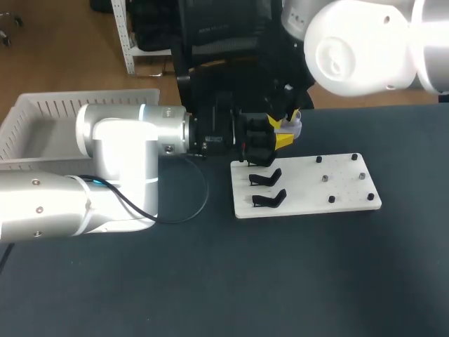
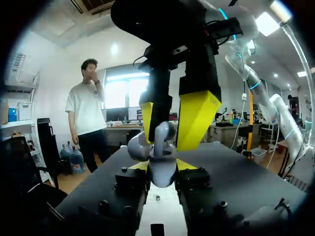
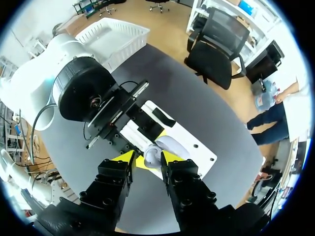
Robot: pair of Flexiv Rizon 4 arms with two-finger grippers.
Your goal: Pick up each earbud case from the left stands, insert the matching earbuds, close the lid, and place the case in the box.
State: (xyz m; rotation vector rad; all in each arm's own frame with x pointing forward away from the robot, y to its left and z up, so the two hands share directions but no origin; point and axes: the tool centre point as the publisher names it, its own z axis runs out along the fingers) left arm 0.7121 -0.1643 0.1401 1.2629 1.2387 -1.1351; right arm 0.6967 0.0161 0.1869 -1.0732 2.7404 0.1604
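Observation:
A pale earbud case (image 1: 295,128) (image 2: 162,169) hangs in the air over the far left corner of the white board (image 1: 337,193). My left gripper (image 1: 279,138) (image 2: 162,166) comes in level from the left and is shut on the case's lower part. My right gripper (image 3: 147,160) comes down from above, its yellow fingers (image 2: 197,115) standing close on either side of the case's upper part (image 3: 156,151) without clearly pressing it. Two black stands (image 1: 266,175) (image 1: 270,199) on the board's left side are bare.
Several small dark pegs (image 1: 330,179) stick up on the board's right half. A white slatted box (image 1: 42,119) sits at the table's far left. The left arm's cable (image 1: 200,189) loops over the dark tabletop beside the board.

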